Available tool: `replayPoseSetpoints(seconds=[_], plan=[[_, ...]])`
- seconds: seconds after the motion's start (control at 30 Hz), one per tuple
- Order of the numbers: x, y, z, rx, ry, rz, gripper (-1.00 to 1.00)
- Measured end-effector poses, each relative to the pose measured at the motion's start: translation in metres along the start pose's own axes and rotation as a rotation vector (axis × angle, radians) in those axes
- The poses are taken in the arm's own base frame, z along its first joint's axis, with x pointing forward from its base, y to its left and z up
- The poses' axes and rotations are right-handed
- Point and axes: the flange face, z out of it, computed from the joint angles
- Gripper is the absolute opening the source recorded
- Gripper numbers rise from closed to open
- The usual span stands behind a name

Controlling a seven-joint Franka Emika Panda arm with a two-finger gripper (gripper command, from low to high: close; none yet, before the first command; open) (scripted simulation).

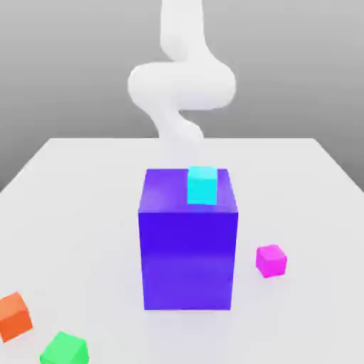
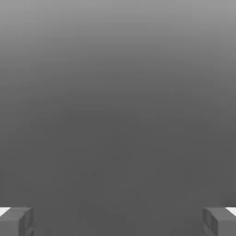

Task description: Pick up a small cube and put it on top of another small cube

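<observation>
Cyan cube [image 1: 202, 186] — plain-faced — atop blue block [image 1: 188, 259].

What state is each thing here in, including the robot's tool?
Tool: open, nothing between its jaws
Cyan cube: resting on top of the big blue block
Big blue block: standing on the table
Magenta cube: on the table
Orange cube: on the table
Green cube: on the table

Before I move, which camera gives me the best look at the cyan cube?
The exterior view: the cyan cube sits whole and unobstructed on the big blue block. The hand view offers nothing recognisable of it.
</observation>
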Motion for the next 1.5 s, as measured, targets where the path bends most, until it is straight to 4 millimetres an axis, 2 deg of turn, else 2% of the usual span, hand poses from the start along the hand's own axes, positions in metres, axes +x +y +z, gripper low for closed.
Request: replayPoseSetpoints(seconds=[0.1,0.2,0.3,0.4,0.5,0.6,0.77,0.83,1.07,1.1,1.33,1.5], plan=[[-0.035,-0.007,0.066,-0.013,-0.104,-0.193,0.00],[-0.078,-0.010,0.122,-0.018,-0.203,-0.381,0.00],[-0.128,-0.008,0.170,-0.015,-0.299,-0.571,0.00],[-0.183,0.001,0.210,-0.004,-0.395,-0.763,0.00],[-0.240,0.016,0.241,0.013,-0.491,-0.957,0.00],[-0.296,0.038,0.263,0.037,-0.587,-1.151,0.00],[-0.383,0.089,0.283,0.090,-0.747,-1.474,0.00],[-0.409,0.107,0.287,0.112,-0.794,-1.572,0.00],[-0.439,0.134,0.327,0.117,-0.808,-1.596,0.00],[-0.443,0.138,0.332,0.116,-0.809,-1.596,-1.00],[-0.444,0.139,0.333,0.115,-0.811,-1.596,-1.00],[-0.426,0.123,0.308,0.117,-0.811,-1.596,-1.00]])
